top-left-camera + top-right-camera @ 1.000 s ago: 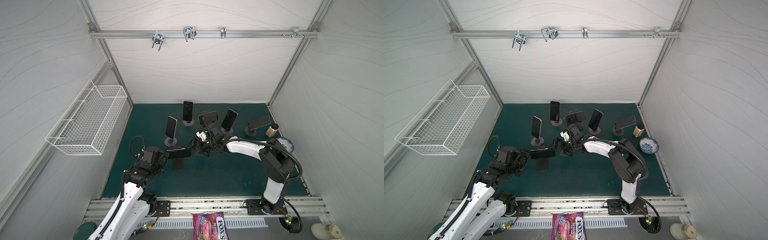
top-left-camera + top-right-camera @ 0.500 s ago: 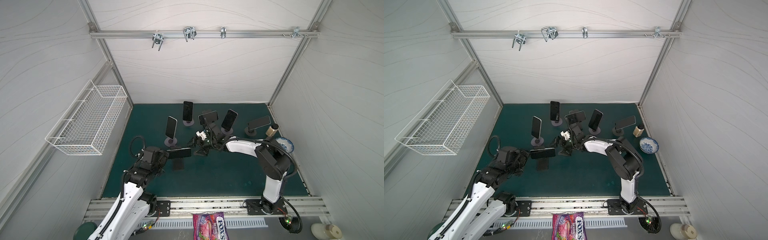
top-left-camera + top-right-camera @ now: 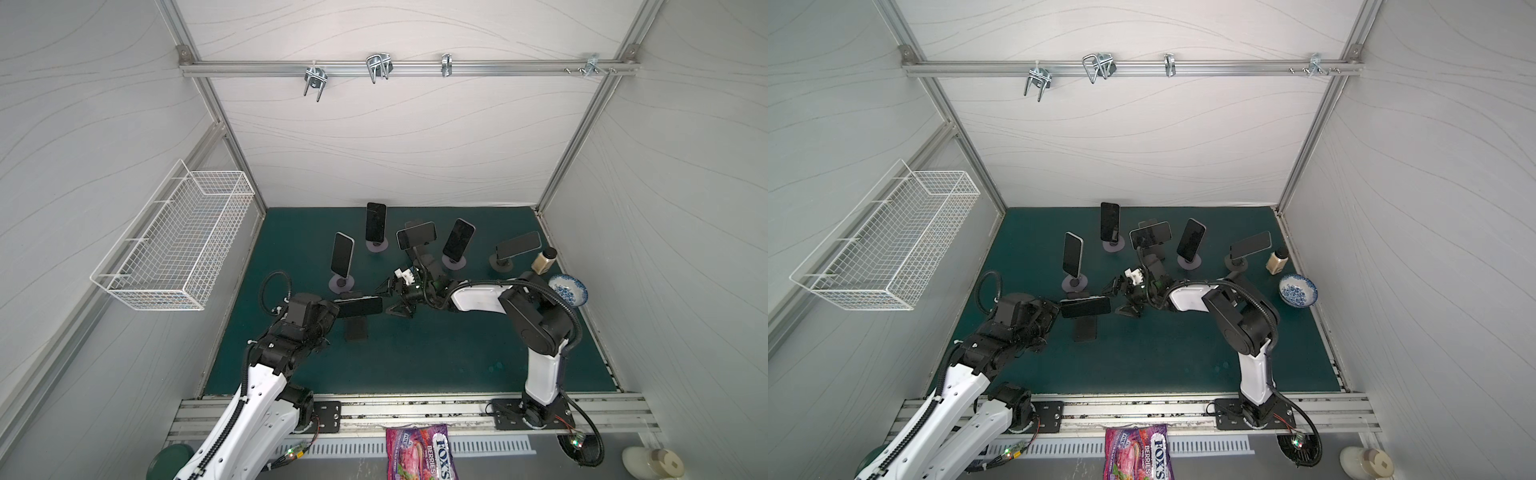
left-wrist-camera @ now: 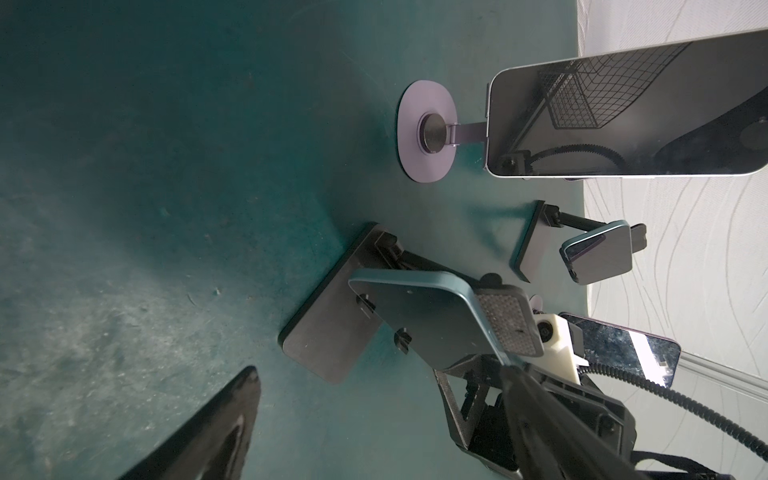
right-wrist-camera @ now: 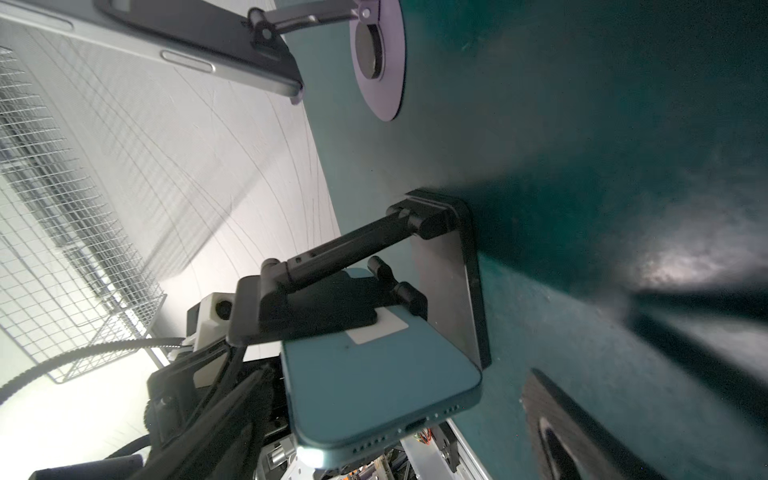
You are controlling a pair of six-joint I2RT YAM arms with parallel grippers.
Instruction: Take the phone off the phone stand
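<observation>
We see the teal phone (image 3: 360, 306) lying crosswise in the cradle of its black stand (image 3: 356, 330) at mid table (image 3: 457, 357). The left hand (image 4: 378, 368) and right hand (image 3: 382, 301) flank its ends, both with fingers apart. We cannot tell whether any finger touches it.

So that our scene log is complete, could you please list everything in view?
phones: six, dark-screened, on stands across the mat
stands: six, lilac, grey or black, under the phones
mat: one, green, floor
wire basket: one, white, left wall
bottle: one, beige, dark cap, right of mat
bowl: one, blue-and-white, near the bottle
sweets bag: one, purple, front edge
hooks: four clusters, silver, back-wall rail
arms: two, white and black, front rail
left pincer: one, black, open at nearest phone's end
right pincer: one, black, open at its other end
</observation>
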